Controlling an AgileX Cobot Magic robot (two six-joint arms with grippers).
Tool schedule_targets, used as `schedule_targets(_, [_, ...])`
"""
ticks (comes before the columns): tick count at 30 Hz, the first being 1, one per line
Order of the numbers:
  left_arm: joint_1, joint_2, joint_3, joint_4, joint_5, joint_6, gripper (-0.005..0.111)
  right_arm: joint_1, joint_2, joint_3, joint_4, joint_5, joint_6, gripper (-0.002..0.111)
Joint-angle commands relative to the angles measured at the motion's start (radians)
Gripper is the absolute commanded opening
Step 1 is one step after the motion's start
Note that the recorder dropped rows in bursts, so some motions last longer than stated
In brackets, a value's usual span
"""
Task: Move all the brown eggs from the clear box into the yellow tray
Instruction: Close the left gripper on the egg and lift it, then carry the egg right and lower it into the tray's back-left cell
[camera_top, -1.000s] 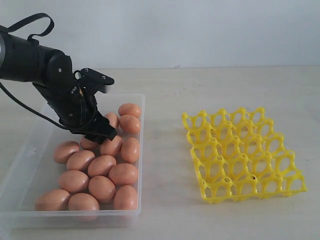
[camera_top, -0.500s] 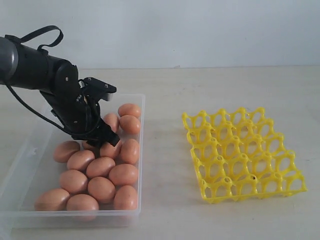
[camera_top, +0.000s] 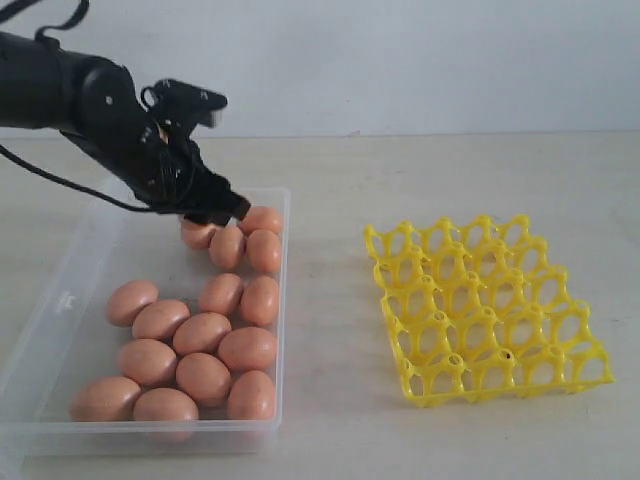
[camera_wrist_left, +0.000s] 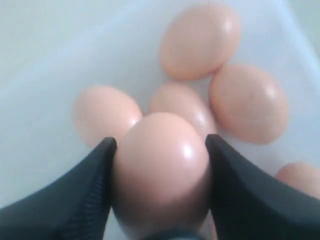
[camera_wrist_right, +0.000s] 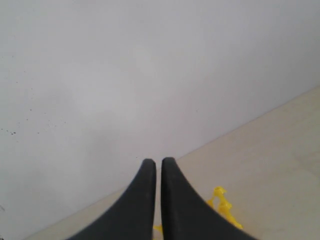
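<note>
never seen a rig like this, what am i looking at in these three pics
This is a robot with two arms, each ending in a two-fingered gripper. The wide picture is from a camera off the arms: a table, a clear box of brown eggs, an empty yellow tray, and the left arm over the box. The other two come from cameras on the wrists, looking past the grippers. In the left wrist view the left gripper holds one egg between its black fingers, above other eggs in the box. In the right wrist view the right gripper is shut and empty, facing a pale wall, with a bit of the tray in sight.
</note>
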Motion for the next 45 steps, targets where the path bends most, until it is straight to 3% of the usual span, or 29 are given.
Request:
schedule_targets(1, [-0.022,-0.103,-0.005,-0.104,-0.117,0.043,0.004,-0.001,-0.005,0.0,-0.003,-0.002,-0.004,0.0])
schedule_targets(6, [-0.116,-0.142,-0.005,-0.27,-0.267,0.234,0.004,-0.001,-0.005,0.0,-0.003,-0.002,-0.004,0.0])
schedule_targets(9, [-0.23,-0.123,-0.005,-0.338,-0.446,0.316,0.004,-0.001,-0.005,0.0,-0.003,-0.002,-0.004,0.0])
schedule_targets(13, [-0.369,-0.036,-0.005,-0.334,-0.733,0.229,0.004,-0.001,-0.005,0.0,-0.003,-0.002,-0.004,0.0])
schedule_targets(15, [-0.407,0.025,-0.005,-0.252,-0.879,0.08,0.004,-0.001,-0.005,0.0,-0.003,-0.002,-0.004,0.0])
schedule_targets(16, [-0.412,0.064,-0.005,-0.125,-0.954,-0.066,0.004,-0.001,-0.005,0.0,-0.003,-0.002,-0.004,0.0])
schedule_targets(17, [-0.409,0.108,-0.003,0.046,-1.036,-0.236,0.004,-0.001,-0.005,0.0,-0.003,-0.002,-0.004,0.0])
schedule_targets(19, [-0.387,0.164,0.01,0.217,-1.221,-0.403,0.004,-0.001,-0.005,0.0,-0.003,-0.002,-0.004,0.0])
schedule_targets(21, [-0.348,0.208,0.034,0.282,-1.35,-0.487,0.004,-0.001,-0.005,0.0,-0.003,-0.002,-0.004,0.0])
schedule_targets(25, [-0.253,0.232,0.082,0.473,-1.381,-0.618,0.004,-0.001,-0.005,0.0,-0.003,-0.002,-0.004,0.0])
schedule_targets(29, [-0.217,0.232,0.079,0.687,-1.377,-0.69,0.004,0.017,-0.005,0.0,-0.003,-0.002,-0.004,0.0])
schedule_targets(37, [-0.165,0.253,0.079,0.767,-1.423,-0.74,0.004,0.021,-0.005,0.0,-0.003,-0.006,-0.004,0.0])
schedule_targets(45, [-0.164,0.346,0.013,0.767,-1.438,-0.763,0.004,0.021,-0.005,0.0,-0.003,-0.006,-0.004,0.0])
